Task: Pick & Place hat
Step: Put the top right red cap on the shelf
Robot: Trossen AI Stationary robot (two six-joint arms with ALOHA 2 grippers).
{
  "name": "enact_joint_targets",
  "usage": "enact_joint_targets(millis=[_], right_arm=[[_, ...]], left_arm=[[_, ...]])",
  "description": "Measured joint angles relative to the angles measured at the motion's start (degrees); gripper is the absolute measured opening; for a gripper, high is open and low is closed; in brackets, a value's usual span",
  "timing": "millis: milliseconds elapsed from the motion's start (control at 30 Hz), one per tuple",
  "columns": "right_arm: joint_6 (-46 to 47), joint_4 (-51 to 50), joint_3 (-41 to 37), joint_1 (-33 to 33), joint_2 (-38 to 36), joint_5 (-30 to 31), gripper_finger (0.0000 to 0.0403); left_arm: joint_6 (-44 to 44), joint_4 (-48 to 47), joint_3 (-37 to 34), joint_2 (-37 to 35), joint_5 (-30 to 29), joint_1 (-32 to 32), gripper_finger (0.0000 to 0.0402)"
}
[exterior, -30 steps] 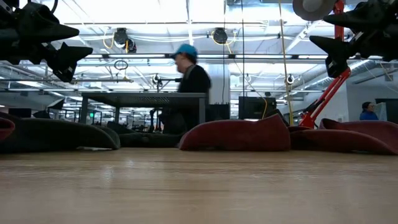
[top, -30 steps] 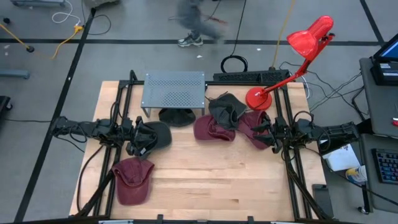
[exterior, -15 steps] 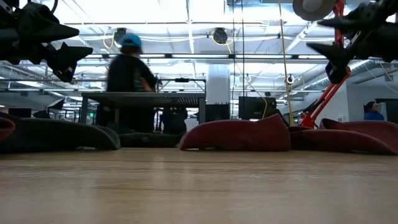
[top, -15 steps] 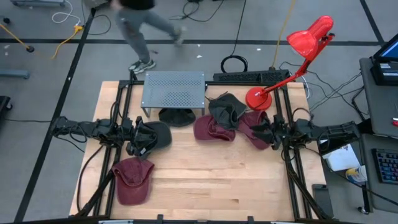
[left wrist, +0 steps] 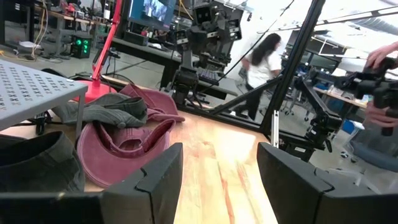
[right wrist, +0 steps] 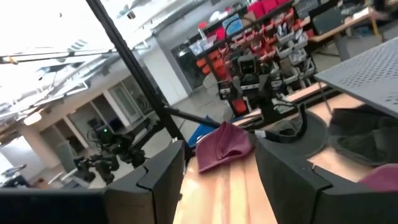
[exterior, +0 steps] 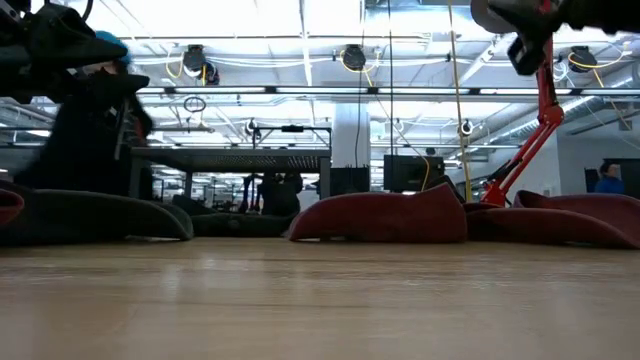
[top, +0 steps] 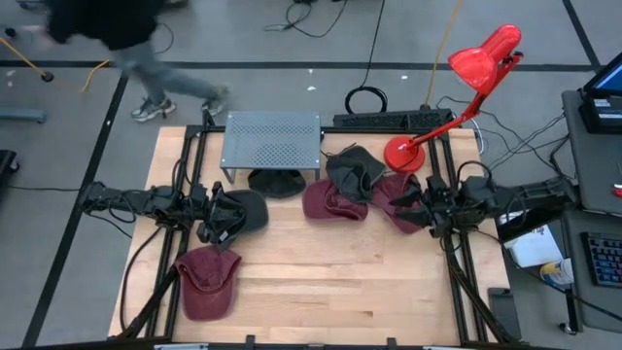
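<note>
Take the grey perforated metal stand (top: 271, 140) at the back of the pale wooden table (top: 330, 282) as your landmark: under its front edge you see a dark round-crowned hat (top: 276, 182) lying half in shadow, and nothing sits on top of the stand. To the stand's right a dark grey crumpled cap (top: 354, 169) rests on a maroon cloth cap (top: 333, 201), which lies upside down with its hollow showing, and a second maroon cap (top: 394, 195) lies just beyond, beside the round base of the red desk lamp (top: 457, 89). The right gripper (top: 420, 206) hangs above that second cap's outer edge, its jaws parted with nothing between them. In front of the stand and to its left, the left gripper (top: 222, 220) is poised over a dark grey cap (top: 247, 209), jaws likewise parted and empty; you cannot tell whether it touches the cloth. Farther forward from there a third maroon cap (top: 206, 281) lies alone, brim pointing to the table's front edge. Behind the stand, off the table, a blurred person (top: 124, 44) crosses the floor.
</note>
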Motion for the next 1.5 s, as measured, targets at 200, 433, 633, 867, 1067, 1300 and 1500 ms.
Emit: enact_joint_targets(millis=[200, 433, 633, 867, 1067, 1300, 1500], right_arm=[[-0.03, -2.14, 8.08, 4.56, 8.09, 3.25, 0.0192], [-0.01, -7.55, 16.37, 13.01, 15.61, 12.27, 0.0192], [-0.25, -12.04, 22.83, 20.76, 22.04, 25.29, 0.0192], [-1.83, -13.20, 28.09, 28.22, 30.13, 45.49, 0.0192], [-2.66, -13.22, 33.07, 33.09, 37.75, 58.99, 0.0192], [-7.42, -13.19, 40.59, 35.24, 45.12, 67.59, 0.0192], [-7.48, -13.27, 44.63, 34.03, 48.69, 67.64, 0.0192]], left_arm=[[0.01, -0.01, 0.00, 0.02, 0.00, 0.00, 0.0212], [0.01, -0.03, 0.00, 0.01, 0.02, 0.00, 0.0212], [0.01, -0.05, 0.00, 0.00, 0.02, -0.01, 0.0212], [0.01, -0.05, 0.00, 0.02, 0.02, 0.01, 0.0212], [0.01, -0.07, 0.00, 0.02, 0.02, -0.01, 0.0212], [0.01, -0.08, 0.00, 0.01, 0.02, -0.01, 0.0212], [0.01, -0.08, 0.00, 0.01, 0.02, 0.00, 0.0212]])
